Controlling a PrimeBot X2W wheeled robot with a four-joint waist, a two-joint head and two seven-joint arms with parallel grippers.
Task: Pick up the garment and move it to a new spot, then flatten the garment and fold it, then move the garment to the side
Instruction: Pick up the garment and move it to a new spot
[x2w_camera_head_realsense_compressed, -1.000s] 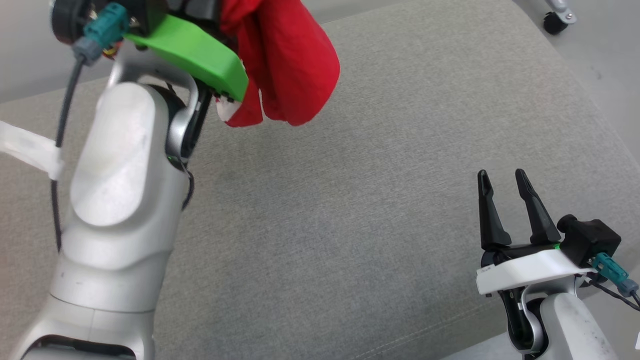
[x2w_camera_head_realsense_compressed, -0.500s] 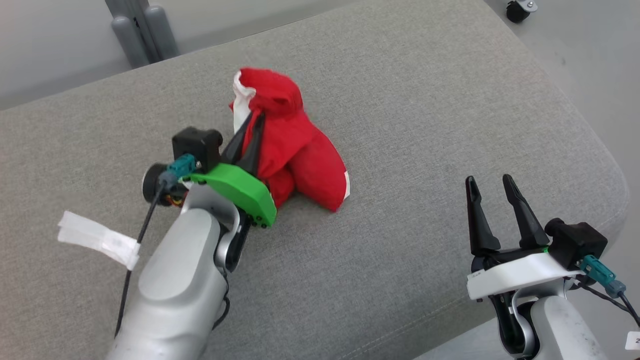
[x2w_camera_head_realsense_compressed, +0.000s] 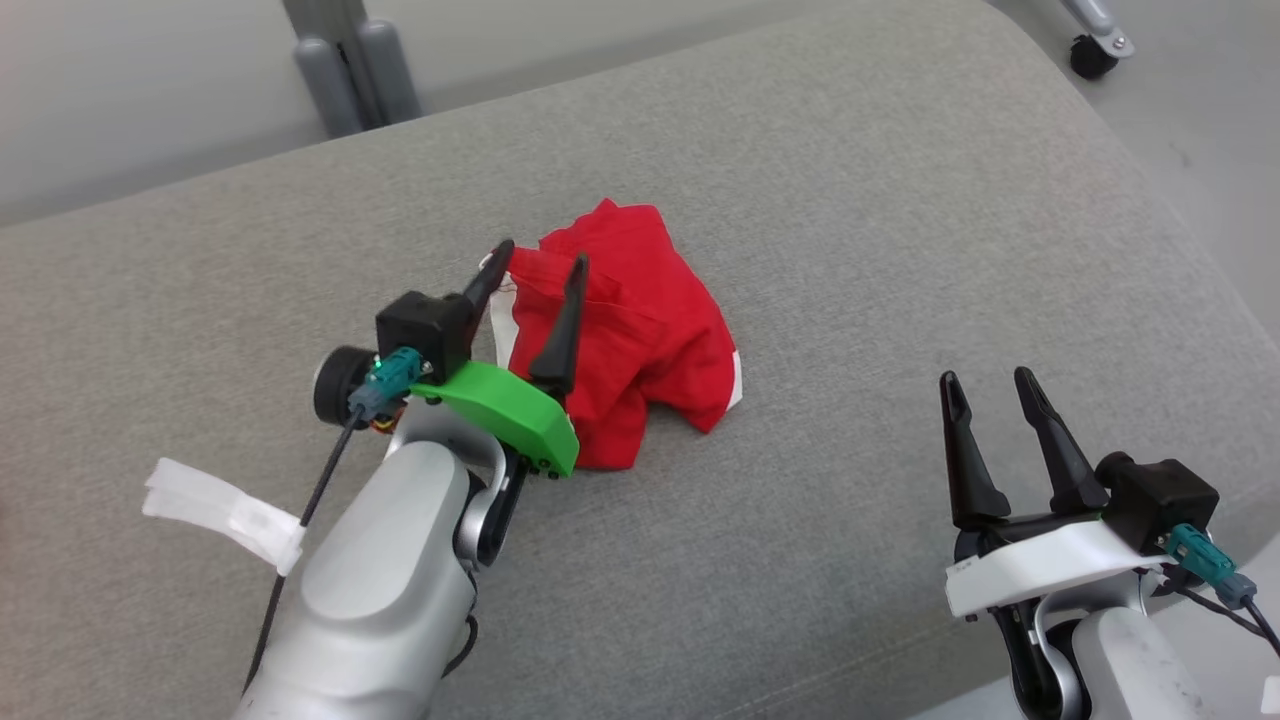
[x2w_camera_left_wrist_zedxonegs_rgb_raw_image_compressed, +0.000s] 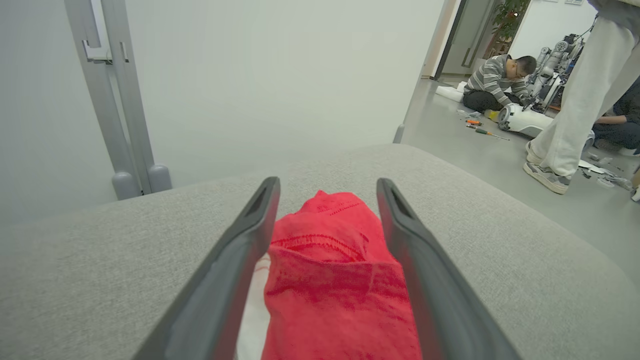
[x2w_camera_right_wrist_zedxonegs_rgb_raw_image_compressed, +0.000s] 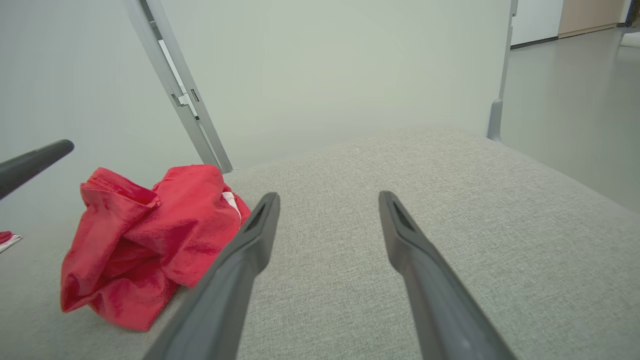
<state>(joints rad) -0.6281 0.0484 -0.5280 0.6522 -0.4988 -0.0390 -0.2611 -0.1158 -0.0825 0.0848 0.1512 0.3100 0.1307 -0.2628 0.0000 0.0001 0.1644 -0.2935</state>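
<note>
One red garment (x2w_camera_head_realsense_compressed: 650, 320) — two grippers (x2w_camera_head_realsense_compressed: 542, 254) (x2w_camera_head_realsense_compressed: 985, 378)

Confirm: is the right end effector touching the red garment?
Apart. The head view shows a wide stretch of bare grey cushion between the right end effector and the red garment.

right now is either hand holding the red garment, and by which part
Nothing is held. The left hand stands open astride the garment lying on the cushion; the right hand is open, apart.
</note>
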